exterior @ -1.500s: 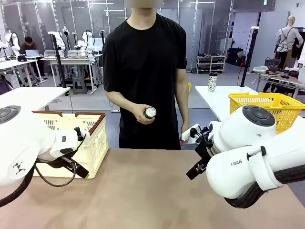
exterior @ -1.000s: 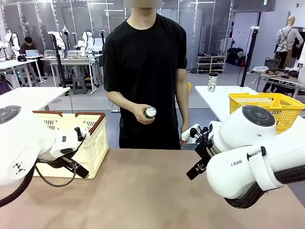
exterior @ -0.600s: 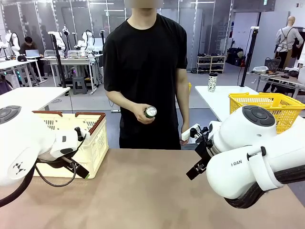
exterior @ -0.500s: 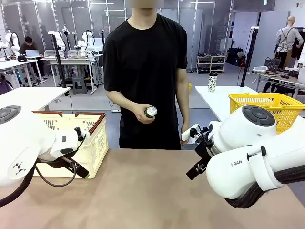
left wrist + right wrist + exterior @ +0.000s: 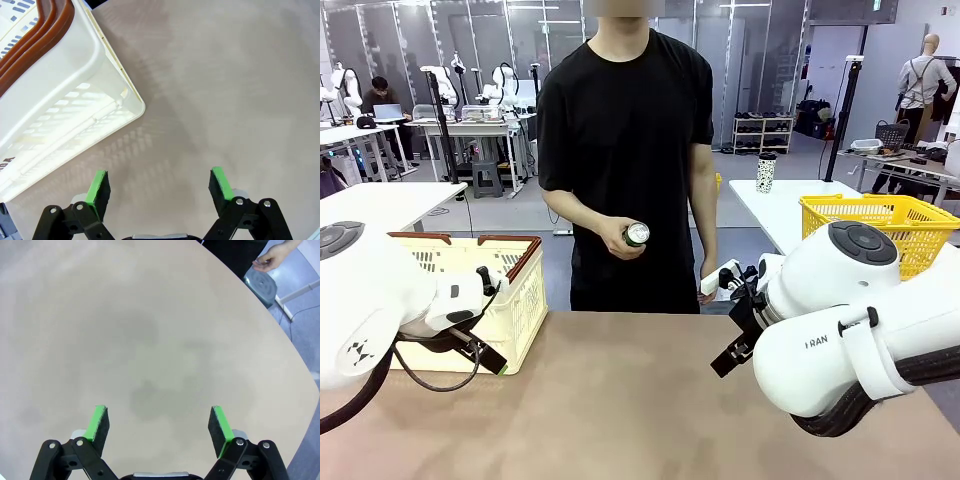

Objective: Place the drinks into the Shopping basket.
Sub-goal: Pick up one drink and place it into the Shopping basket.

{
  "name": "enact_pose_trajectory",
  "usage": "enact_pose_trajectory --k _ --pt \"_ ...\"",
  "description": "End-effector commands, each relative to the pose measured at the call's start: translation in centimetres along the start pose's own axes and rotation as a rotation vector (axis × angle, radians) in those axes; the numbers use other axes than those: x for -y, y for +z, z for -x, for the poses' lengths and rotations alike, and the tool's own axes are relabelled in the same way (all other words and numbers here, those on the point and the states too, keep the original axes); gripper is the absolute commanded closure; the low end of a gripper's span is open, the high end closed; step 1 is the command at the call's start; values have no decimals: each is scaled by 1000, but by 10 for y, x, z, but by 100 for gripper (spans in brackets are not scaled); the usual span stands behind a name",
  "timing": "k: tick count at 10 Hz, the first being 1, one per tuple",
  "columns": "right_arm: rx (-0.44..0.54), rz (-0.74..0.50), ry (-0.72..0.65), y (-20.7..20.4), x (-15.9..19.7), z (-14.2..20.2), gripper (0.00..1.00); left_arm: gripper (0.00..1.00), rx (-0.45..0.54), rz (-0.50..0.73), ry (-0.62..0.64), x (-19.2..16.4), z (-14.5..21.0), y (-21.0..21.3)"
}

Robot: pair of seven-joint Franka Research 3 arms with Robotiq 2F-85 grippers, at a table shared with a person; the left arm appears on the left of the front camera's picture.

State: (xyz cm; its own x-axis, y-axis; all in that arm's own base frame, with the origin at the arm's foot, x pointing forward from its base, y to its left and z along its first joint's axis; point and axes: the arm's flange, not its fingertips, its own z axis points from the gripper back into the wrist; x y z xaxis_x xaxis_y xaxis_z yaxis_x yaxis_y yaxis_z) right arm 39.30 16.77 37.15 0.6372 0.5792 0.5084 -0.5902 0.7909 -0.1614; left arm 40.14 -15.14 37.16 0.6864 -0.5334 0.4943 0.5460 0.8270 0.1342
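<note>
Drink can (image 5: 636,235), the single one in sight, sits in one hand (image 5: 624,243) of the person in the black shirt, who stands at the far side of the table (image 5: 620,400). It is held at waist height with its silver top turned toward the camera, and its body is too covered to give a colour. The can is above the floor beyond the table edge, well apart from both arms and not in the Shopping basket (image 5: 525,300). That cream lattice basket with its brown-red rim stands on the table's left part, just beside the left arm; from the left wrist its near corner (image 5: 75,110) lies up and to the left of the left gripper (image 5: 159,185), apart from it. The left gripper's green pads (image 5: 97,186) stand wide apart over bare tabletop with nothing between them. The right gripper (image 5: 159,422) likewise hangs with its fingers spread wide and empty above the table, and the person's other hand (image 5: 270,257) shows past the table's far edge. A yellow basket (image 5: 820,208) and a speckled cup (image 5: 766,172) stand on another table behind.
</note>
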Motion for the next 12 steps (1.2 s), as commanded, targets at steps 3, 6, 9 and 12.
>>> enact_pose_trajectory --k 3,6,9,12 --pt "0 -1 -4 0 0 0 0 0 0 0 1 0 0 0" --pt "61 -32 -52 25 -15 -14 0 0 -41 -65 87 14 -12 25" --pt "118 35 -221 70 -49 -38 0 0 -7 11 227 40 -20 58" --pt "161 43 -405 95 -73 -49 0 0 63 81 459 58 -31 83"
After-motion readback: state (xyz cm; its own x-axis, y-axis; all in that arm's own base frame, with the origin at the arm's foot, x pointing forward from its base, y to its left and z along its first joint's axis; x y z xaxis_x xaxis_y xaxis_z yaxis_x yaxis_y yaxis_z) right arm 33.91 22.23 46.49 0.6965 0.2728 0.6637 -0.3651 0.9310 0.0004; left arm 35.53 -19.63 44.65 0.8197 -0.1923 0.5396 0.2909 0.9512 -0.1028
